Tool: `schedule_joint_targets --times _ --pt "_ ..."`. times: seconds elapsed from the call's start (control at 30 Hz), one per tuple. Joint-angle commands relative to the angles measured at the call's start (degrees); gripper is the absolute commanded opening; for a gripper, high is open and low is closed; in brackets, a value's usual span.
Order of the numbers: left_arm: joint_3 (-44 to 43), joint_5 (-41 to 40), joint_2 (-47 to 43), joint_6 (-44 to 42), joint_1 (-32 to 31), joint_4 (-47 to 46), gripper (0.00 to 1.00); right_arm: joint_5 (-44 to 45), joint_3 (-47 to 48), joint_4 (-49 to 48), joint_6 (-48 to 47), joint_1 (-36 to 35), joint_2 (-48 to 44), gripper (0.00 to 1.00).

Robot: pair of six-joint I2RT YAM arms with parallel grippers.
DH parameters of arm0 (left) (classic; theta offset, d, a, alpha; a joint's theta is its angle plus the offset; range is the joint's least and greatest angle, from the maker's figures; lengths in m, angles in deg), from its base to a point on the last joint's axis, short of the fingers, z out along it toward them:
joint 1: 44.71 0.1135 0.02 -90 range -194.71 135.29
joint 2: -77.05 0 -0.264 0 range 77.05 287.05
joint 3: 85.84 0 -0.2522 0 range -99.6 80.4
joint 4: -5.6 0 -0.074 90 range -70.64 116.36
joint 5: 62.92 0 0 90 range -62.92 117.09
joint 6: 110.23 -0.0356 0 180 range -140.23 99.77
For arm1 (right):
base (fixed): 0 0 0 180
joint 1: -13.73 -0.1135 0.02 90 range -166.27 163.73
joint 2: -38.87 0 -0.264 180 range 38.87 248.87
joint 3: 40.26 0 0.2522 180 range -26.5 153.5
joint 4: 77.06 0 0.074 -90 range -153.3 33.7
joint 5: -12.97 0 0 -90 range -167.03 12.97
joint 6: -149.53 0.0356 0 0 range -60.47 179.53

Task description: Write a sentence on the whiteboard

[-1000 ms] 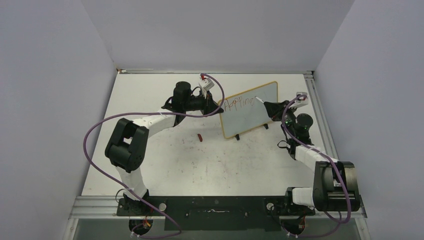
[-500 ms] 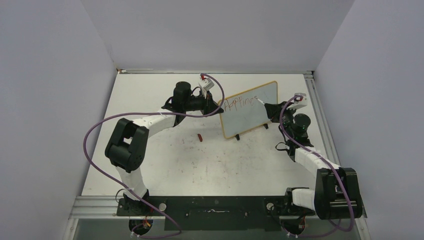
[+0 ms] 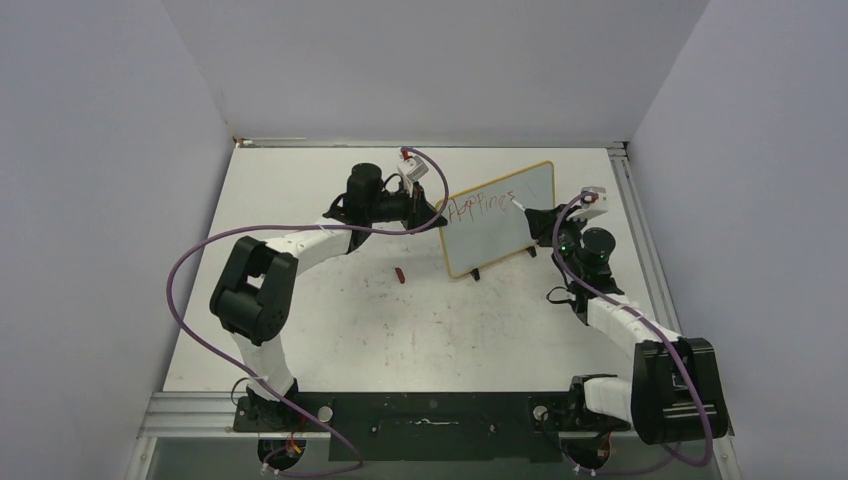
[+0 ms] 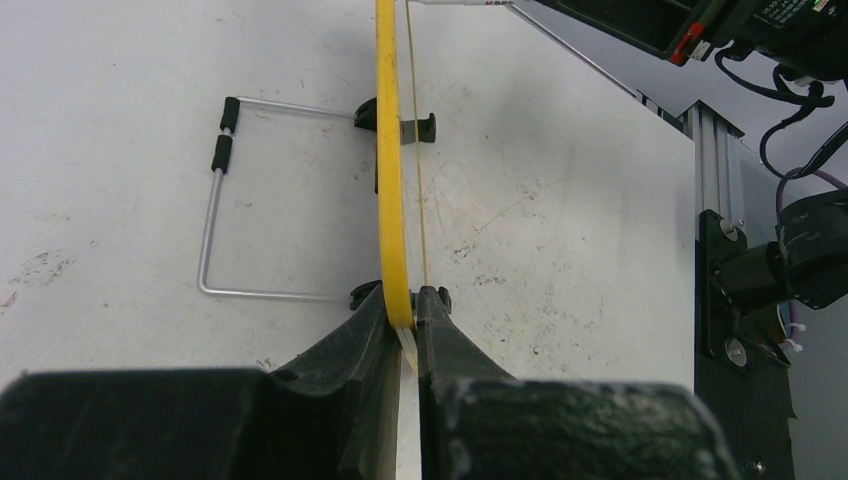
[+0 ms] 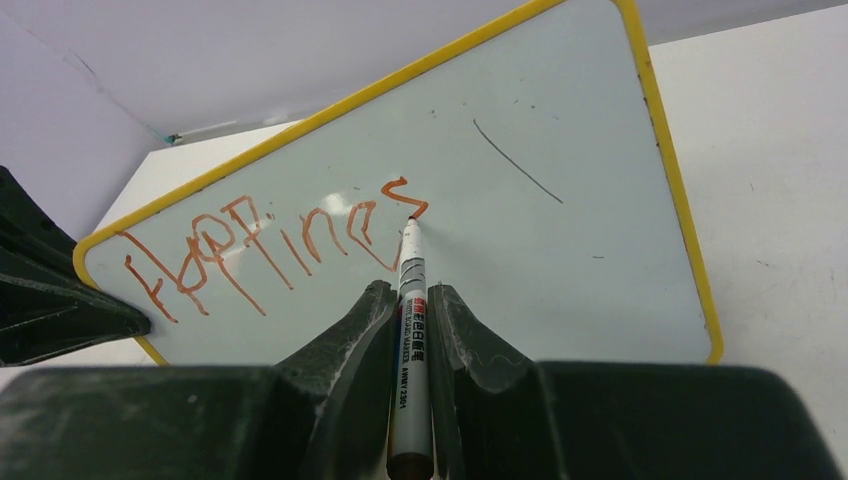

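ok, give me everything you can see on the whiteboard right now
The whiteboard is small, rectangular, round-cornered, with a yellow frame and glossy white face. It stands near upright on black feet with a wire prop behind. Red lettering, roughly "Happines", runs along the top; a thin dark stroke sits farther right. The left gripper clamps its edge; the marker in the right gripper touches the last letter.

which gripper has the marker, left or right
The right gripper: its jaws are shut on the marker, whose tip sits at the end of the red writing on the whiteboard. The left gripper only clamps the frame's yellow edge.
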State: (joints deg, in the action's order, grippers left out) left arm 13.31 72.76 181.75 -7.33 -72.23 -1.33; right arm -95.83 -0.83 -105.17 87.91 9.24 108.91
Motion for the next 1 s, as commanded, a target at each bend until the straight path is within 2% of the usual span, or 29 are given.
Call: schedule_joint_targets --times 0.0,0.47,0.97 --pt "0.5 2.1 -1.4 -2.1 -0.7 -0.8 0.00 1.8 0.2 3.1 -3.2 -2.4 -1.9 0.05" --pt "0.7 1.9 -1.7 -1.8 -0.7 -1.0 0.00 7.9 -0.4 2.8 -2.7 -2.2 -10.5 0.05" --pt "0.7 2.4 -1.6 -1.7 -0.7 -1.3 0.00 8.2 1.9 -3.7 -1.9 -1.5 -4.9 0.05"
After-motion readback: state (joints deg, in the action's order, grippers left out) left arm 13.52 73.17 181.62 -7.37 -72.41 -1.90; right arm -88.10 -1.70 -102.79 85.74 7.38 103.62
